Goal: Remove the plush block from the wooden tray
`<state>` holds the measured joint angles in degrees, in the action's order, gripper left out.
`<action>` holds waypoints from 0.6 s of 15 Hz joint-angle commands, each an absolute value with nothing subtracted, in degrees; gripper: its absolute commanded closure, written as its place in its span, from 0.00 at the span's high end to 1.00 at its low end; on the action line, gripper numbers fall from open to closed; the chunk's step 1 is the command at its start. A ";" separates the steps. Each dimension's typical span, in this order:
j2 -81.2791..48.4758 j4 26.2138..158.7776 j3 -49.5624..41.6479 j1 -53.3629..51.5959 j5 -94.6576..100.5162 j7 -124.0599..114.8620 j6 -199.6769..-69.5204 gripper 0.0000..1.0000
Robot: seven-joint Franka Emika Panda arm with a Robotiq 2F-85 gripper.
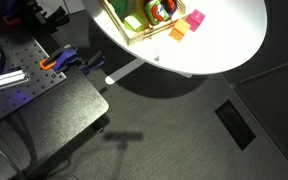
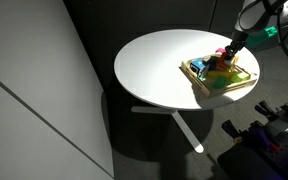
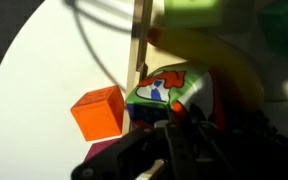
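Note:
The plush block (image 3: pixel 162 88), red-orange with white, blue and green patches, lies inside the wooden tray (image 3: pixel 138 40), right against its rim. In the wrist view my gripper (image 3: pixel 172 118) is a dark blurred mass right at the block, with its fingertips at the block's near side. I cannot tell whether the fingers are closed on it. In an exterior view the gripper (image 2: pixel 227 55) reaches down into the tray (image 2: pixel 192 72). In an exterior view something red (image 1: pixel 161 10) shows in the tray (image 1: pixel 119 22); it looks like the plush block.
Bright green blocks (image 1: pixel 134 20) fill part of the tray. An orange block (image 3: pixel 97 112) and a pink block (image 1: pixel 195 18) lie on the white round table (image 2: pixel 154 65) just outside the tray rim. A dark floor and a metal bench (image 1: pixel 24 70) surround the table.

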<state>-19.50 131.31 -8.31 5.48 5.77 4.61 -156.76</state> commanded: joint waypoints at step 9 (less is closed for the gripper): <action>-14.82 122.33 -8.31 7.09 1.86 -0.61 -150.36 0.03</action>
<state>-15.03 125.35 -8.29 7.22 2.62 2.54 -149.80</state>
